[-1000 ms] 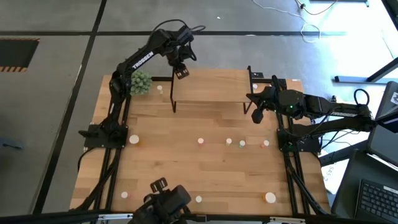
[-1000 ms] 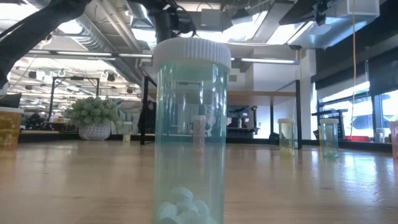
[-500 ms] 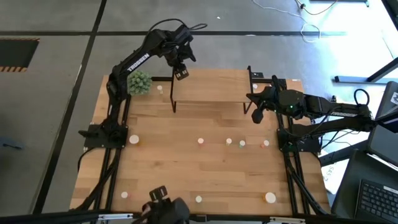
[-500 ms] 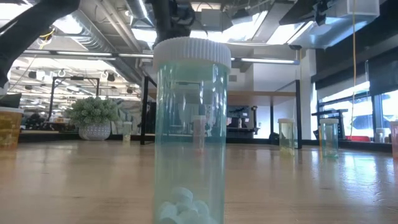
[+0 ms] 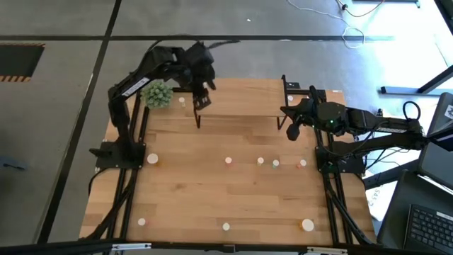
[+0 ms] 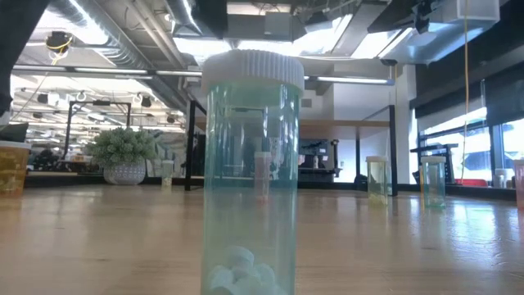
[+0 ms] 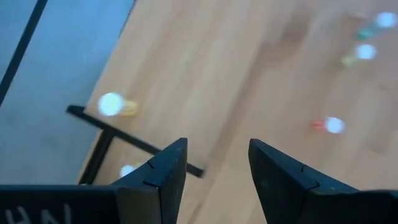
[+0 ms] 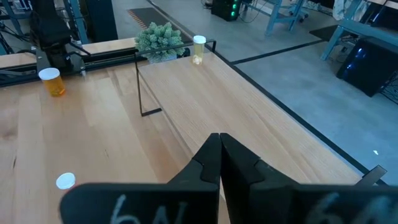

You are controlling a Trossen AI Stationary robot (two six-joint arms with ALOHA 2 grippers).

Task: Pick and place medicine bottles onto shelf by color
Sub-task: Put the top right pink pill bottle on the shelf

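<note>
Left gripper [image 5: 201,100], fingers apart and empty, hovers at the shelf's [image 5: 241,99] upper-left corner. Right gripper [image 5: 291,132], fingers closed and empty, rests at the shelf's right end.

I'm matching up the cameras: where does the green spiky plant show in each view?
High view: green spiky plant, upper left, just left of the shelf.
Low view: plant far back at left, in a pale pot.
Right wrist view: plant at the top, past the shelf's end.
Left wrist view: not in it.
Shared landmark: the shelf's black leg beside the plant.
</note>
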